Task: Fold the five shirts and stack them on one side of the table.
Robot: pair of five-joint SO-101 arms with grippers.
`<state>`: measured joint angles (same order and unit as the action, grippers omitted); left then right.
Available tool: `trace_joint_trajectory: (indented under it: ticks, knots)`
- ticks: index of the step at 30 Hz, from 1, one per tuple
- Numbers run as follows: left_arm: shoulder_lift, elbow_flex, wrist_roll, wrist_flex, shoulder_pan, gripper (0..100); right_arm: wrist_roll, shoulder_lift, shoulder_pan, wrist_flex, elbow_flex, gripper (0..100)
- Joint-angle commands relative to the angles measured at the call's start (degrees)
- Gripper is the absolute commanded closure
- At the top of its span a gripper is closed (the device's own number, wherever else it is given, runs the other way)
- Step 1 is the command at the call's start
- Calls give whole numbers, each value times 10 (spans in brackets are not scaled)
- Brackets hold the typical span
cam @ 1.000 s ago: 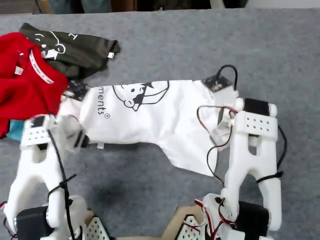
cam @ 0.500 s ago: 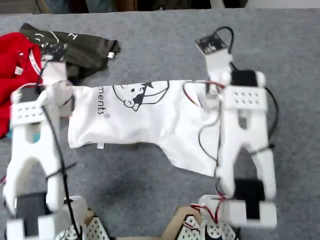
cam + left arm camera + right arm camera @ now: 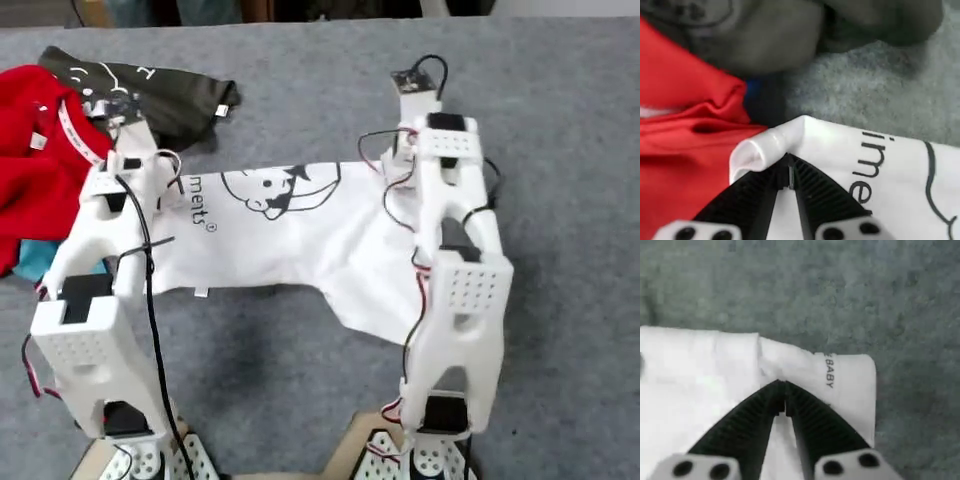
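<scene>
We have the left gripper (image 3: 789, 165) and right gripper (image 3: 781, 392) each clamped on a far corner of the white shirt (image 3: 290, 240), whose long axis runs between them.

High view: set high above the table (image 3: 560, 100) and aimed steeply down; the arm bases are seen at 6 o'clock and the far edge at 12 o'clock; the whole work area is taken in from a distance.
Left wrist view: carried on the left wrist and aimed along the left gripper (image 3: 789, 165); the cloth is seen from very close.
Right wrist view: carried on the right wrist and aimed along the right gripper (image 3: 781, 390), straight down at the table from very close.
Shared, high and left wrist: the white shirt (image 3: 300, 240) corner at 9 o'clock, beside the red shirt (image 3: 40, 170) and dark shirt (image 3: 170, 95).
Shared, high and right wrist: the white shirt corner at 1 o'clock and the grey table beyond it.
</scene>
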<state>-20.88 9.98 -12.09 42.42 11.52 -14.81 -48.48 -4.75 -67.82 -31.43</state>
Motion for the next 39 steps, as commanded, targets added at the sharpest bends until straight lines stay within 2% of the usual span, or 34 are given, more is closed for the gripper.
trace_joint_trajectory:
  ticks: [1, 8, 12, 15, 20, 24, 26, 29, 32, 39]
  knots:
    - [-1, -36, -28, 15, 23, 972, 4, -56, -49, -47, -138, 985]
    - [7, -49, -22, 18, 19, 972, 4, -136, -40, -225, -398, 985]
    - [55, -84, 38, 90, -6, 972, 4, -146, -23, -324, -544, 985]
    - [106, -91, 64, 120, -24, 972, 3, -138, -9, -335, -598, 985]
    - [141, -55, 60, 112, -4, 971, 1, -63, 51, -332, -556, 985]
    - [87, -15, 58, 40, 15, 970, 4, -82, 76, -289, -461, 985]
    - [45, -23, 27, 30, 26, 970, 1, -107, 71, -254, -422, 985]
    - [-21, -62, -13, 52, 35, 970, 0, -150, 35, -207, -394, 985]
    - [-59, -122, -25, 108, 37, 971, 0, -178, -4, -185, -395, 985]
    - [-87, -171, -20, 135, 38, 972, 0, -179, -9, -218, -444, 985]
